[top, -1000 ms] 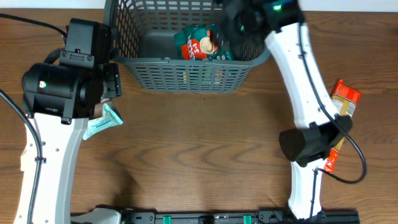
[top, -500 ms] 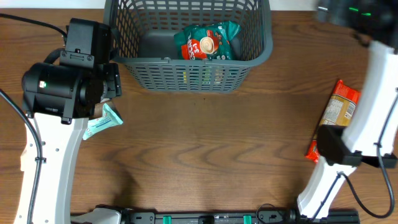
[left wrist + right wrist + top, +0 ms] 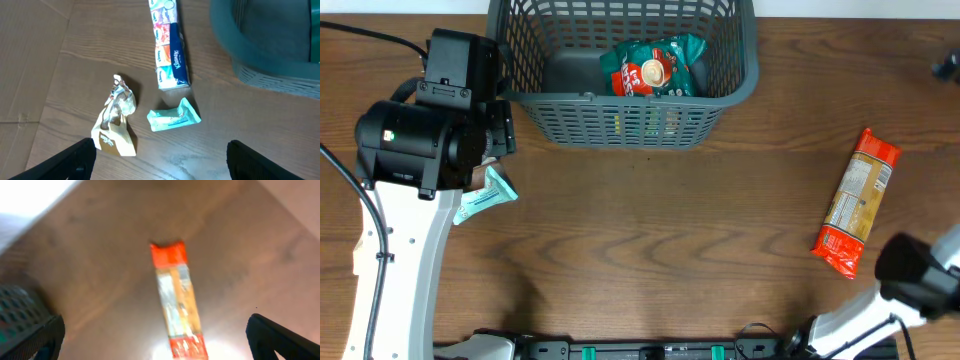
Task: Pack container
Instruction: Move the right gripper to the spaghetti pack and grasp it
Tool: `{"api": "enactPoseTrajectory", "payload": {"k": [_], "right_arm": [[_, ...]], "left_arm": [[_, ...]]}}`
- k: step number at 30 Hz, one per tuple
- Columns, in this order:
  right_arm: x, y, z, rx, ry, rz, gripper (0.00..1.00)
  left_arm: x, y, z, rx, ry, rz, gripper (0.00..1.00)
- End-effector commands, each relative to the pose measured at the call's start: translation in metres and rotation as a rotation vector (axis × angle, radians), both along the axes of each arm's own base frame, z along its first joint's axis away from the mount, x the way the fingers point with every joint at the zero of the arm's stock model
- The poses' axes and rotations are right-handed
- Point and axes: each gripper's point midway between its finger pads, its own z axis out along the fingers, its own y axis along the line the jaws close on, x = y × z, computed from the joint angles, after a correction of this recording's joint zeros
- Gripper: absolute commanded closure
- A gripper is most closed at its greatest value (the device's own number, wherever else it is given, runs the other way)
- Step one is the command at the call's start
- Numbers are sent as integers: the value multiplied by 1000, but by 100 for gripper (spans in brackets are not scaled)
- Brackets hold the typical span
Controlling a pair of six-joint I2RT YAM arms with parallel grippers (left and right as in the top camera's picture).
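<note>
Wooden table [image 3: 650, 230], mostly bare in the middle. The container [image 3: 620, 125] sits at the far edge, centre-left, upright, with one green snack bag [image 3: 655, 68] lying on its floor toward the right. The left arm [image 3: 410, 160] is parked just beside the container's left wall. The left gripper [image 3: 165, 165] hangs over the loose items with its fingers spread wide and nothing between them. The right arm [image 3: 920, 275] is at the near right corner, and the right gripper [image 3: 157, 342] is up high with fingers fully apart and empty, looking down on the long orange-red packet [image 3: 177, 305]. That view is blurry. The packet lies flat and slanted, well apart from the container. On the left there is a Kleenex tissue strip [image 3: 170, 45], a crumpled tan packet [image 3: 116, 122] and a small teal packet [image 3: 174, 117], all flat on the wood. The tan and teal ones are just beside each other. Risks: pinched at one end, the long packet would likely droop and could catch on the container rim. The tan and teal packets sit close enough that one closing grip could drag both. The left arm is near enough to the container that a careless swing could shove it. Thin crinkly wrappers may slip from the fingers.
</note>
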Motion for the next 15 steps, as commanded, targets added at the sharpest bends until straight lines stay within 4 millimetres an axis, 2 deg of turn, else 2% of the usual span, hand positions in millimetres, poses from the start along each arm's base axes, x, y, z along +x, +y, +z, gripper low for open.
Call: {"api": "enactPoseTrajectory", "payload": {"k": [1, 3, 6, 10, 15], "right_arm": [[-36, -1, -14, 10, 84, -22, 1], [-58, -2, -31, 25, 161, -54, 1], [-74, -4, -54, 41, 235, -79, 1], [-69, -9, -100, 77, 294, -79, 1], [-51, -18, -171, 89, 306, -61, 1]], "left_arm": [[0, 2, 3, -1, -14, 11, 16], [1, 2, 4, -1, -18, 11, 16], [2, 2, 4, -3, -23, 12, 16], [3, 2, 5, -5, -31, 11, 16], [3, 2, 5, -5, -31, 11, 16]]}}
